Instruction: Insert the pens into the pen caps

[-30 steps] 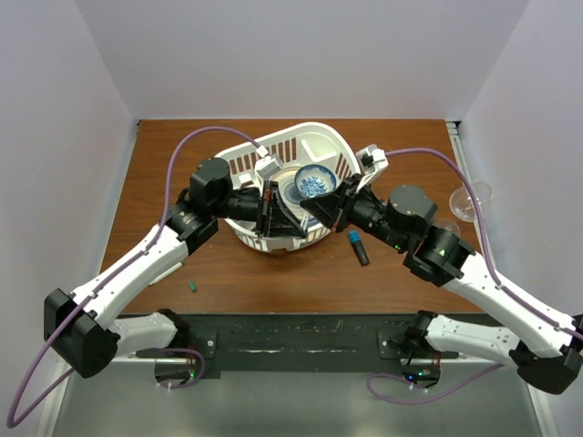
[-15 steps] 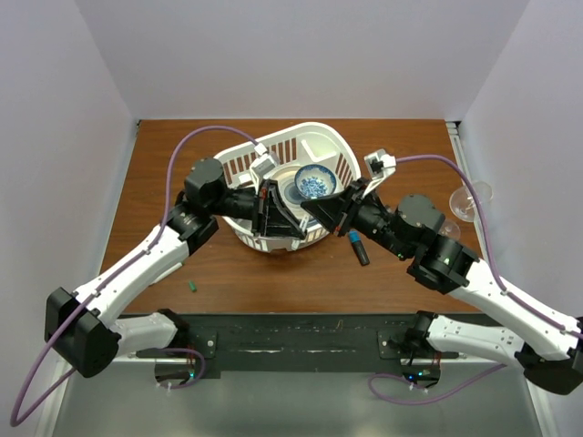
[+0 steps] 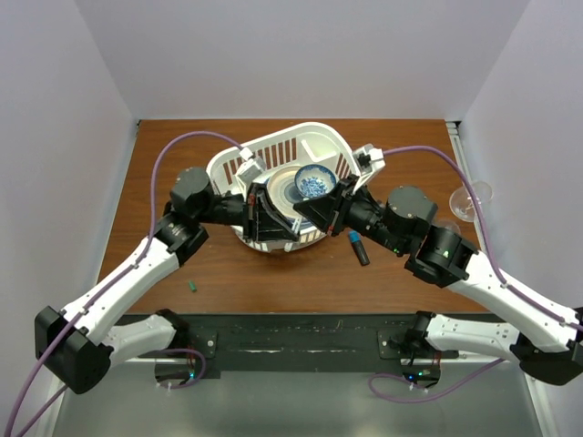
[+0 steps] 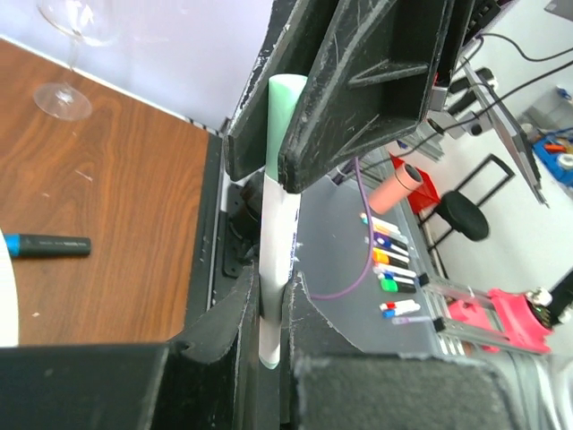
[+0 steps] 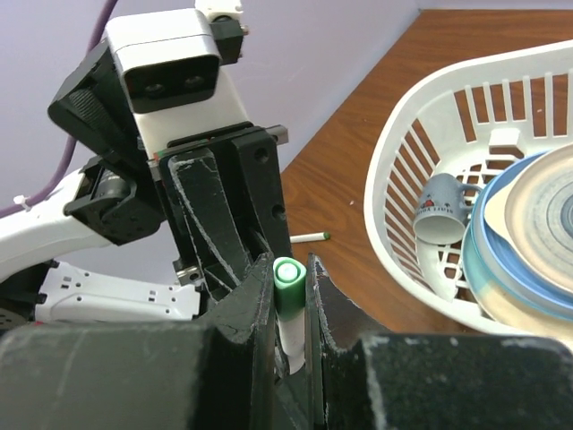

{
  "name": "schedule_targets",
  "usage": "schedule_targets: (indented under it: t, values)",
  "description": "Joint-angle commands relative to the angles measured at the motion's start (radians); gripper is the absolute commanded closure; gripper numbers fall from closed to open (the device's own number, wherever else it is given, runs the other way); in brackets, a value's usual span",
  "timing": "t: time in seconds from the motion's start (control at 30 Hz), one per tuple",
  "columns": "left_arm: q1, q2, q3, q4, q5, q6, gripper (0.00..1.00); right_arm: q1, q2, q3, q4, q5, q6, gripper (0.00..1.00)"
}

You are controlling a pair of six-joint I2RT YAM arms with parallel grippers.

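My left gripper (image 4: 273, 300) is shut on a white pen (image 4: 276, 233). My right gripper (image 5: 289, 278) is shut on the green cap (image 5: 288, 279) at the pen's other end. In the top view the left gripper (image 3: 266, 218) and right gripper (image 3: 314, 211) meet tip to tip above the basket's near rim. The black marker with a blue end (image 3: 358, 248) lies on the table right of the basket and shows in the left wrist view (image 4: 45, 245). A tiny dark green cap (image 3: 193, 286) lies at the front left. Another white pen with a green tip (image 5: 309, 237) lies on the table.
A white basket (image 3: 314, 137) holds plates, a blue-patterned bowl (image 3: 314, 182) and a mug (image 5: 439, 210). A wine glass (image 3: 469, 202) stands at the right table edge and shows in the left wrist view (image 4: 72, 54). Walls enclose the table on three sides.
The left arm has moved slightly to the left with the pen. The right gripper has barely moved and stays at the pen's end.
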Motion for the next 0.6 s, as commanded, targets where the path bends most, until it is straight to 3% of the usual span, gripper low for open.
schedule_targets:
  t: [0.0,0.13,0.33,0.5,0.57]
  values:
    - [0.086,-0.044,0.001,0.216,-0.371,0.005,1.00,0.096,0.023,0.032,-0.285,-0.187,0.061,0.90]
    - [0.086,-0.081,-0.022,0.201,-0.373,0.005,1.00,0.094,0.026,0.046,-0.265,-0.135,0.067,0.63]
    - [0.086,-0.129,-0.013,0.046,-0.428,0.074,1.00,0.094,-0.021,0.053,-0.240,-0.083,0.067,0.47]
    - [0.093,-0.135,0.105,-0.332,-0.667,0.176,1.00,0.096,-0.051,0.052,-0.292,-0.054,0.031,0.20]
    - [0.116,-0.129,0.172,-0.478,-0.789,0.201,1.00,0.094,-0.078,0.030,-0.308,-0.044,0.023,0.14]
